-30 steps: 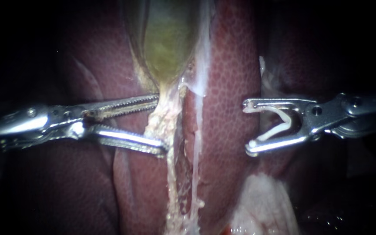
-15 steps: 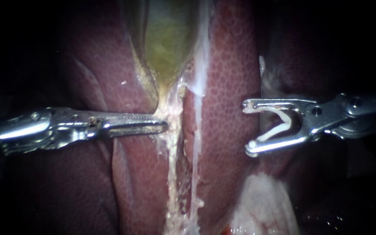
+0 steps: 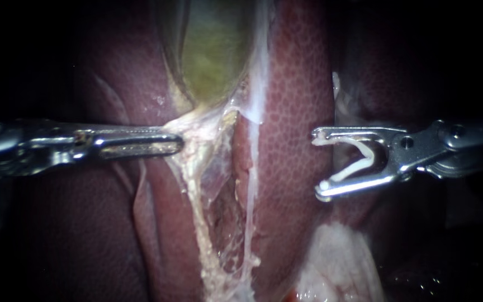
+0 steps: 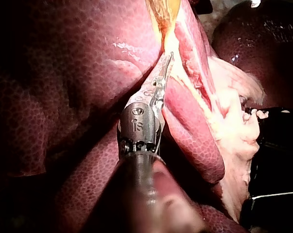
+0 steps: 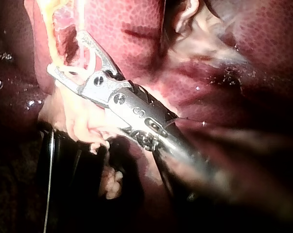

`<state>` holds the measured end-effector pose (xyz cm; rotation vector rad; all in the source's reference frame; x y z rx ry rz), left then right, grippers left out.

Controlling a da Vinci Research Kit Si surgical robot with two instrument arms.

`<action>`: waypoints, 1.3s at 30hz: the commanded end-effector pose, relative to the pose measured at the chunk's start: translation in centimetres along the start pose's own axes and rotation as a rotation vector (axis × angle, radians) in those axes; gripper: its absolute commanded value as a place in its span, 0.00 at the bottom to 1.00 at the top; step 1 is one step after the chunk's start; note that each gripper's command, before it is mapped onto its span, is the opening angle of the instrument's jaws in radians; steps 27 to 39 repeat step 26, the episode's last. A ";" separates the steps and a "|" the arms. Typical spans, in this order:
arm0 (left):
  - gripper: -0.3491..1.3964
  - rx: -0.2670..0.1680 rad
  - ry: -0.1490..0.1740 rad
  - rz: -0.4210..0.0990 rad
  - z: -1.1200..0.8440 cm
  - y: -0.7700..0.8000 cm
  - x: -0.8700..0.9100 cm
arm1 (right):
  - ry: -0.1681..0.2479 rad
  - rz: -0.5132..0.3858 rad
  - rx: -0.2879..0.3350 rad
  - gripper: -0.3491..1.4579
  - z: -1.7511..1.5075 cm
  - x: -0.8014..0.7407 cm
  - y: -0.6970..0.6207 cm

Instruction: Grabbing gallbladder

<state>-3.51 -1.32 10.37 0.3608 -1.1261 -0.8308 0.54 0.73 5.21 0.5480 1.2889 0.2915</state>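
The left instrument (image 3: 169, 146) is polished silver metal with long, narrow, slotted jaws and a dark shaft. The right instrument (image 3: 317, 163) is silver too, its shorter jaws pinned by round screws.

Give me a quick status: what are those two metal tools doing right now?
Left instrument: jaws shut on gallbladder at pale lower end, tissue taut. Right instrument: white clip between jaws, apart from gallbladder. Nothing blocking.

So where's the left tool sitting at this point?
Endoscope view, left side: the left tool is shut on the pale narrow end of the gallbladder, just below its green body, with liver on both sides.
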 end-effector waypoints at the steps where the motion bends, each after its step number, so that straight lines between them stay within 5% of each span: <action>1: 0.00 -0.003 -0.005 0.003 -0.04 -0.03 -0.04 | 0.000 0.000 0.000 0.52 0.00 0.00 0.00; 11: 0.00 -0.007 -0.031 0.007 -0.32 -0.14 -0.27 | 0.000 0.000 0.000 0.52 0.00 -0.01 0.01; 39: 0.00 -0.016 -0.033 0.007 -0.30 -0.14 -0.23 | 0.000 0.000 -0.001 0.52 0.01 -0.01 0.01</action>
